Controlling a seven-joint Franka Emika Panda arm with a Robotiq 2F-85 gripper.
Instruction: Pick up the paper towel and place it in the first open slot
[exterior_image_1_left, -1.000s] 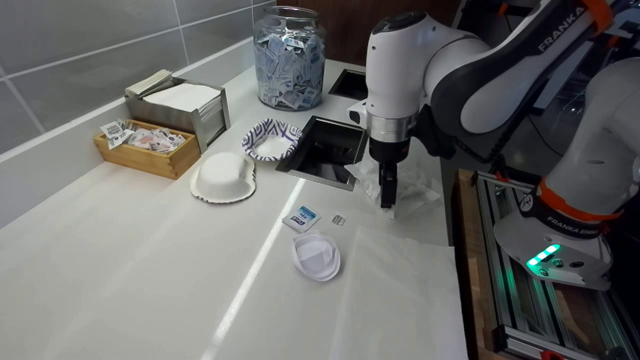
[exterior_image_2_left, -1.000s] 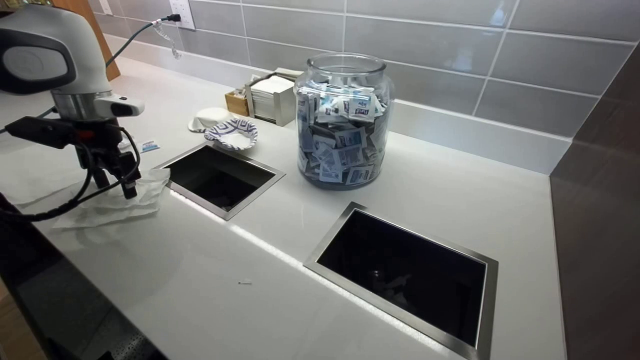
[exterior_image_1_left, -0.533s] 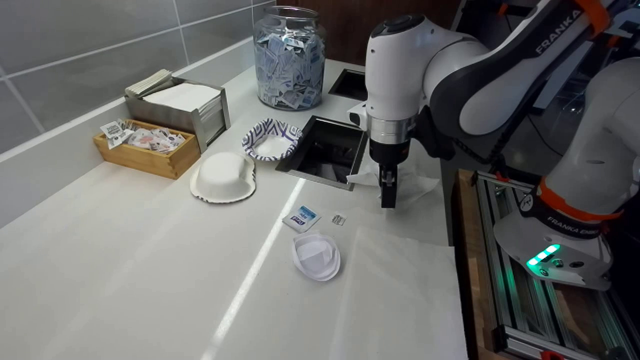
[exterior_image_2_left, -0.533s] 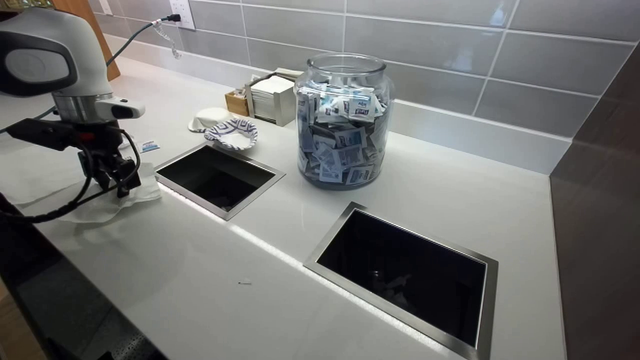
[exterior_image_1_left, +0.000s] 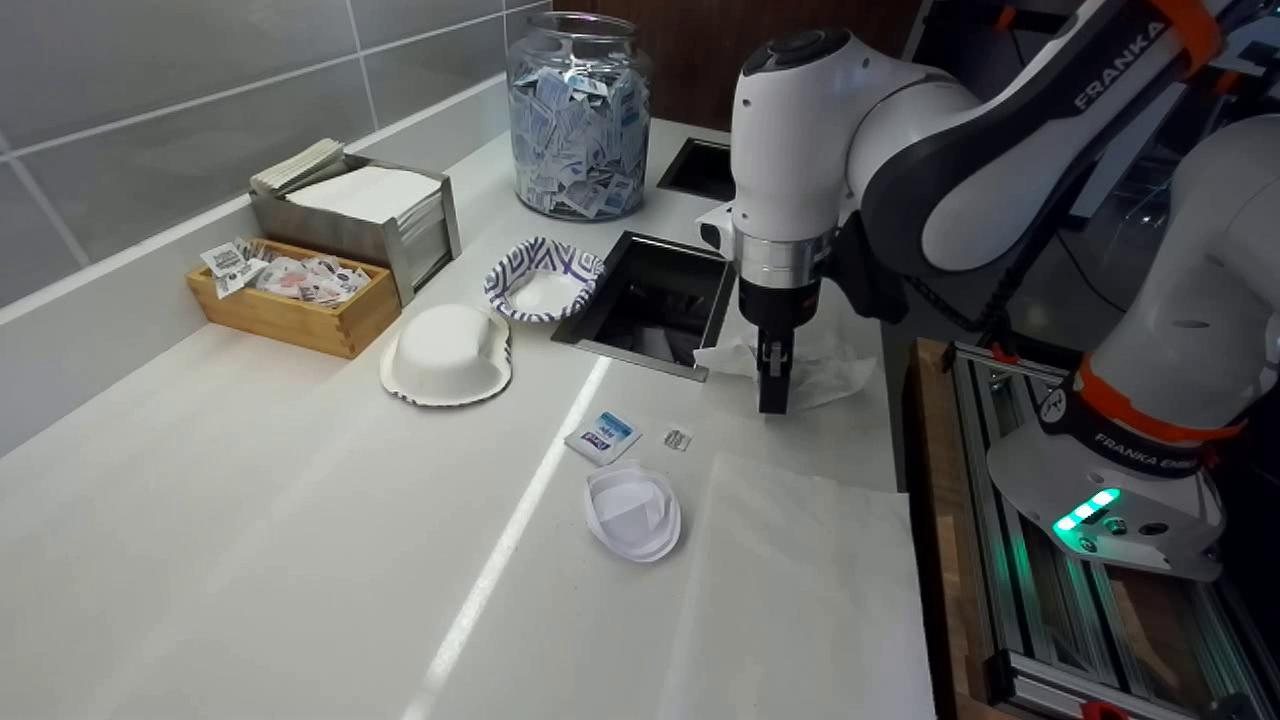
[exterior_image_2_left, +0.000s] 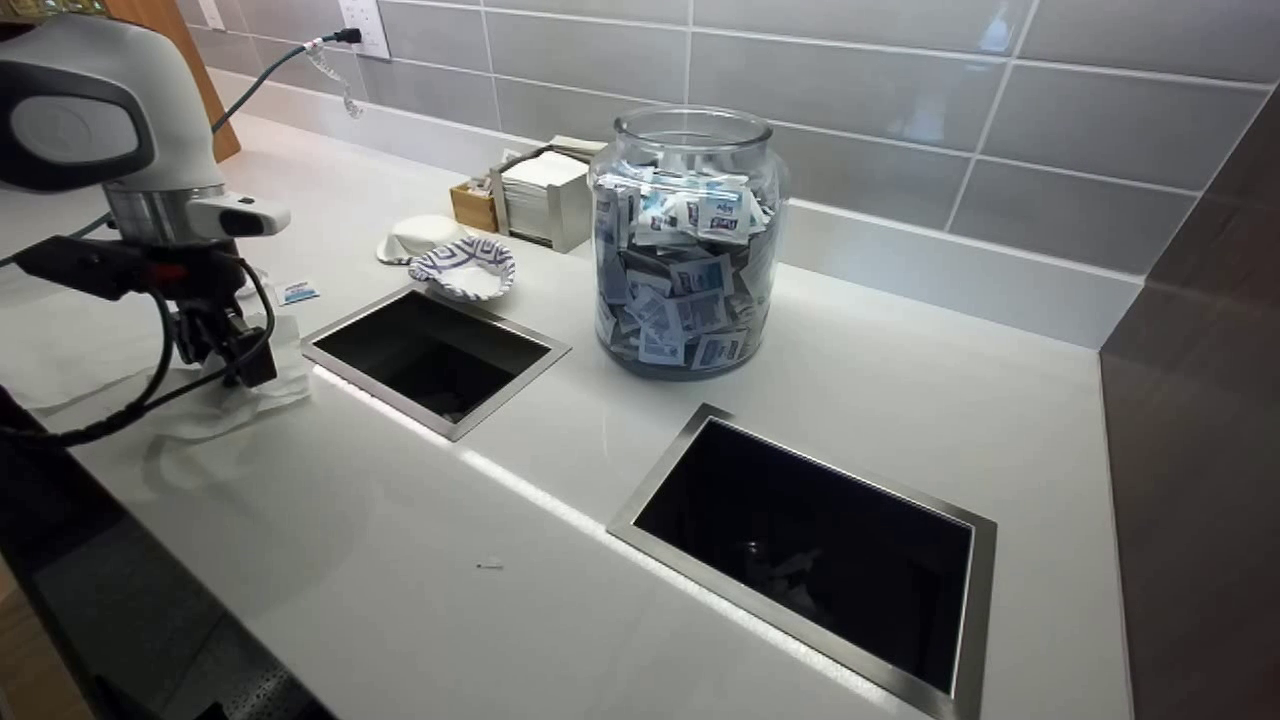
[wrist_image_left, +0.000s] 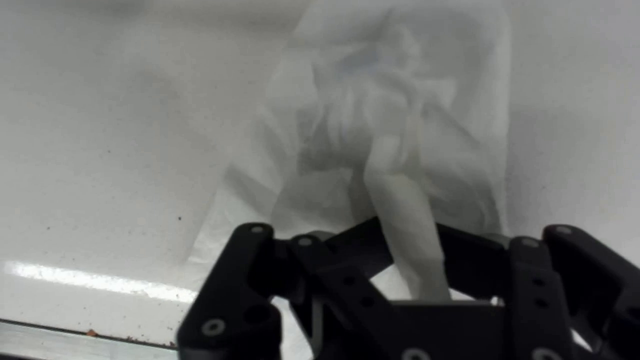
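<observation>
Gripper (wrist_image_left: 407, 237) pinching raised fold of paper towel (wrist_image_left: 385, 120) between fingers (wrist_image_left: 360, 245); a second ago, fingers standing apart. Crumpled towel lying on white counter (exterior_image_1_left: 300, 520), bunching narrower than before, baring corner of metal-framed slot (exterior_image_2_left: 505, 389) hidden earlier. Arm (exterior_image_1_left: 920, 100) bearing FRANKA; flat packet (exterior_image_1_left: 603, 438) reading PURELL. Wrist view alone showing gripped fold clearly; wall outlet (exterior_image_2_left: 372, 40) appearing in an exterior view only.
</observation>
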